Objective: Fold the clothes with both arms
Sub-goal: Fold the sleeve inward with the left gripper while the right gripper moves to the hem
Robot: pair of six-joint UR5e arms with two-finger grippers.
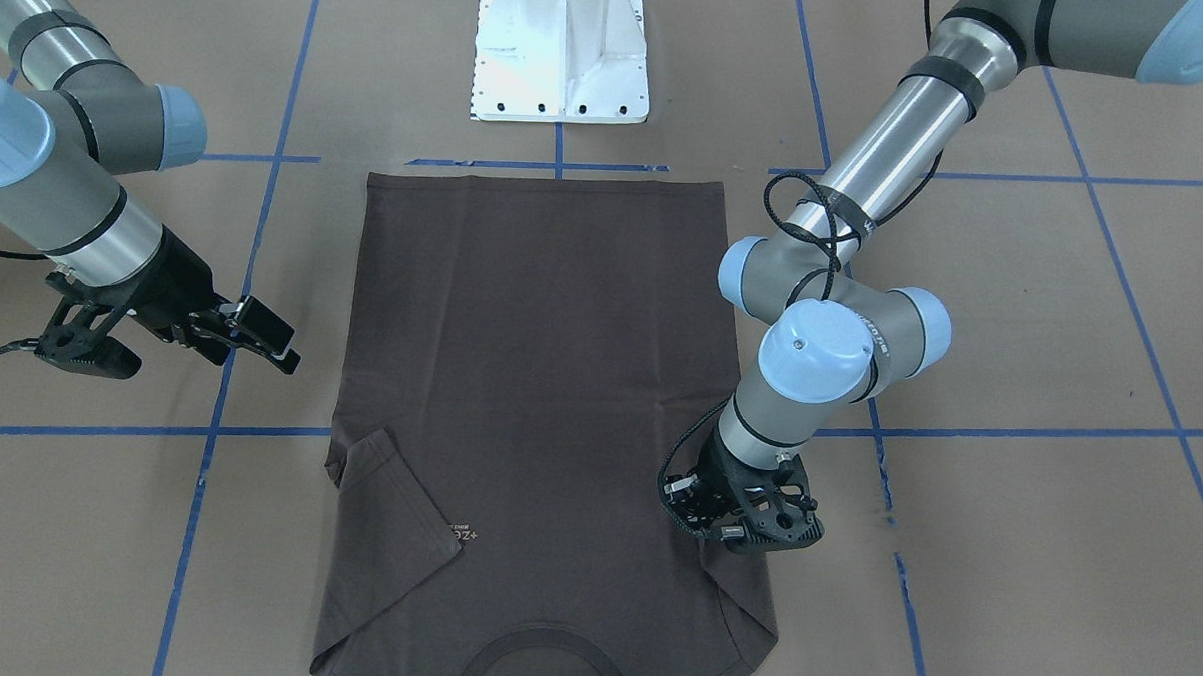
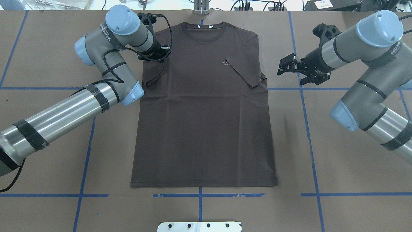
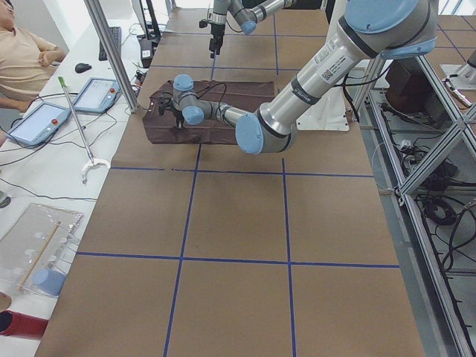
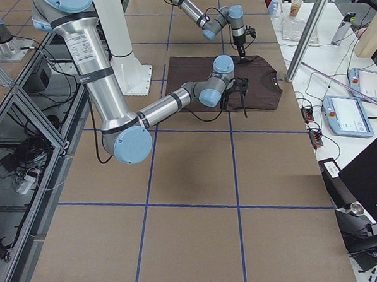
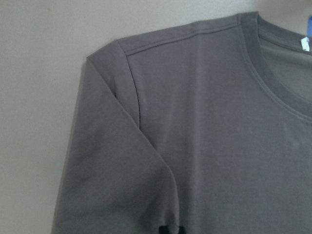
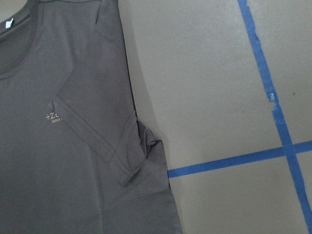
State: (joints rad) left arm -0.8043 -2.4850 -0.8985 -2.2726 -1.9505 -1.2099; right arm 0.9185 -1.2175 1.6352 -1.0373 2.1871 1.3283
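The dark brown T-shirt (image 2: 202,122) lies flat, front up, with its collar (image 2: 201,30) at the table's far edge. Its right sleeve (image 2: 246,72) is folded in over the chest beside the pale logo (image 6: 53,117). The left sleeve (image 5: 112,170) lies in along the body. My left gripper (image 2: 160,54) points down over the shirt's left shoulder edge (image 1: 720,532). Its black fingertips (image 5: 165,229) show close together at the bottom of the left wrist view, with cloth seen between them. My right gripper (image 2: 280,68) hangs open off the shirt, beside the folded right sleeve (image 1: 289,355).
The white pedestal (image 1: 561,51) stands just behind the shirt's hem. Blue tape lines (image 2: 309,135) grid the brown table. Past the collar edge are an aluminium post (image 3: 111,56), tablets (image 3: 37,123) and a seated person (image 3: 18,59).
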